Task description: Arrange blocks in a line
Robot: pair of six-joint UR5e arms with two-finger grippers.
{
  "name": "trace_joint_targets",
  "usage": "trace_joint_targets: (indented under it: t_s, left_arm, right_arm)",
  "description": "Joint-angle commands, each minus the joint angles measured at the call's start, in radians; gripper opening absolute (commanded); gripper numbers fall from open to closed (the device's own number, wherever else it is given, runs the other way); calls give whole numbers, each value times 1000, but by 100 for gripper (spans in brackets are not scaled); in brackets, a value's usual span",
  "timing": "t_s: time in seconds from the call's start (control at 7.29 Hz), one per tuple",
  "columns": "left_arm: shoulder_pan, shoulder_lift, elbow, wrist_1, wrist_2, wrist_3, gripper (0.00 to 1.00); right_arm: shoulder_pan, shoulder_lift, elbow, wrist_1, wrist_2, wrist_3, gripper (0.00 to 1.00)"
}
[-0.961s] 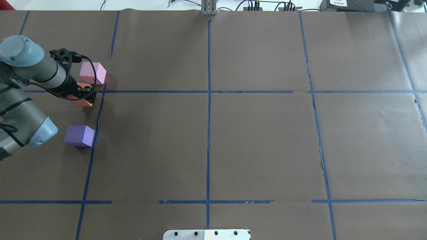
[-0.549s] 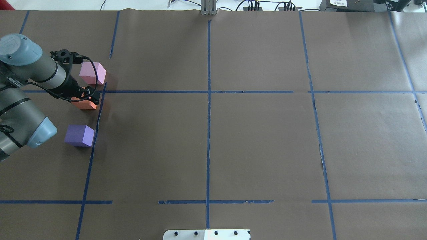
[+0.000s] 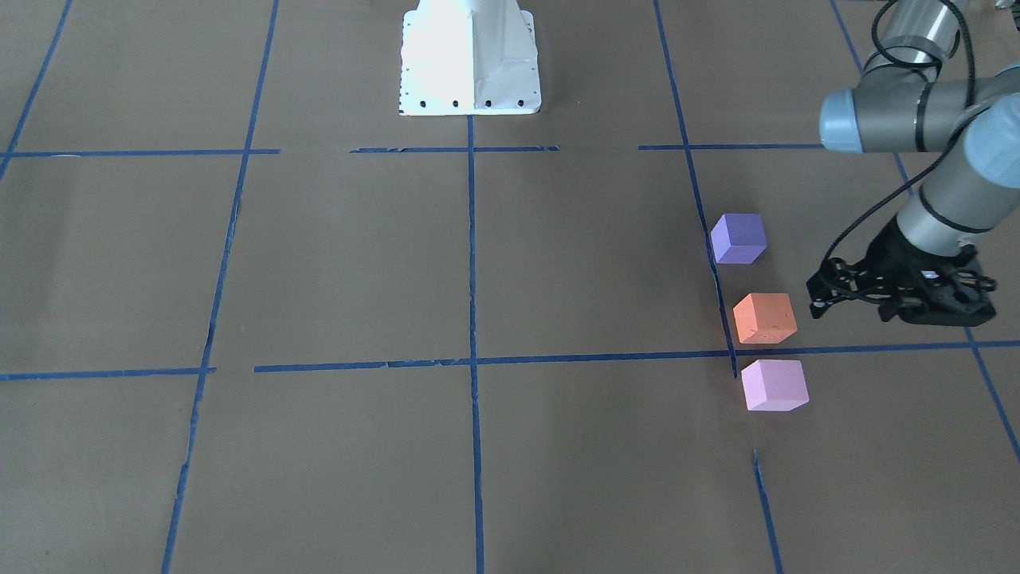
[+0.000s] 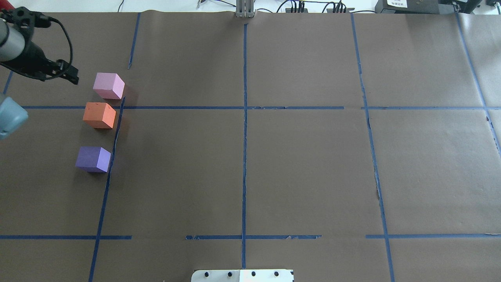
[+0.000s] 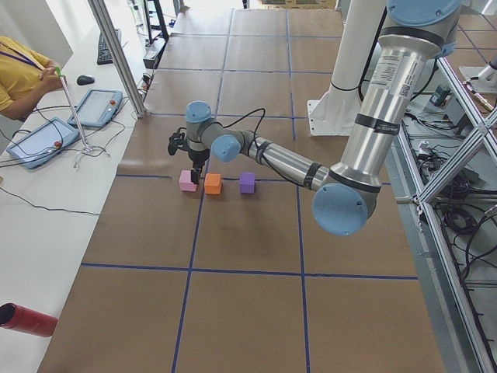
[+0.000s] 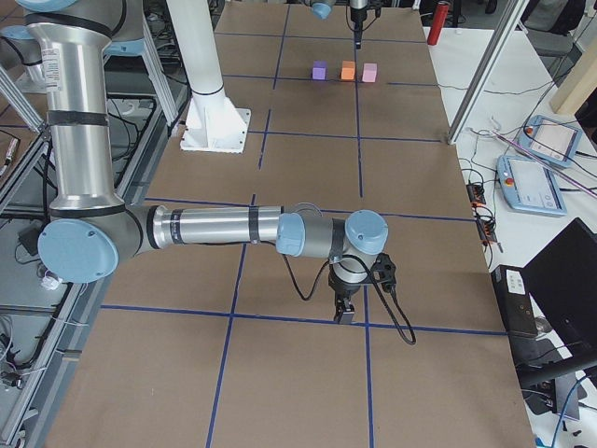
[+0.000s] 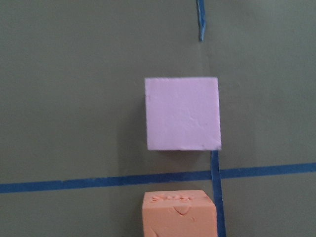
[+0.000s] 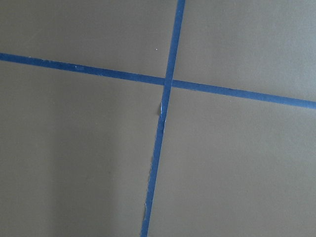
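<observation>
**A:** Starting from the left end, what's there?

**B:** The left gripper [image 4: 69,73] hangs above the table [image 4: 305,164], out toward the far-left corner and apart from every block. It carries nothing. Its fingers are spread.

**A:** And the blocks?

**B:** They are just right of the gripper, three in a row running from the far long edge back toward the robot's edge. The pink block [image 4: 108,85] is farthest out, the orange block [image 4: 99,114] is in the middle, and the purple block [image 4: 93,159] is nearest the robot. All three sit flat and none touch. Pink and orange are near each other, with a cross strip [image 7: 98,180] of tape between them. Orange and purple stand farther apart.

**A:** What about the edges?

**B:** A blue tape line [image 4: 106,192] runs down the row's right side and starts at pink's corner. Orange and purple sit just beside it. The row slants a little, with purple further left than pink.

**A:** Is there room to move?

**B:** Right of that line, brown paper and the tape grid stretch across the middle to the right end. The white base plate [image 4: 242,275] sits at the robot's edge, mid-table.

**A:** And the other arm?

**B:** The right gripper [image 6: 345,315] hangs well above a tape crossing near the right end, well apart from the blocks. Only the side view shows it, so I cannot tell whether it is spread or closed.
</observation>
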Motion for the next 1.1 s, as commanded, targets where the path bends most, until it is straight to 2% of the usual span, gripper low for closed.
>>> trace_joint_targets:
  t_s: [0.0, 0.27, 0.41, 0.69, 0.96]
  left_arm:
    - [-216, 68, 41, 29, -12, 327, 99]
    - [-310, 169, 102, 20, -122, 533, 99]
    - [-331, 215, 103, 17, -125, 589, 99]
    - [-335, 222, 87, 17, -75, 593, 100]
    - [-333, 219, 87, 20, -75, 593, 100]
  right_arm:
    - [0, 0, 0, 0, 0, 0, 100]
    - [0, 0, 0, 0, 0, -2, 100]
    - [0, 0, 0, 0, 0, 0, 100]
    - [0, 0, 0, 0, 0, 0, 100]
    - [1, 0, 0, 0, 0, 0, 100]
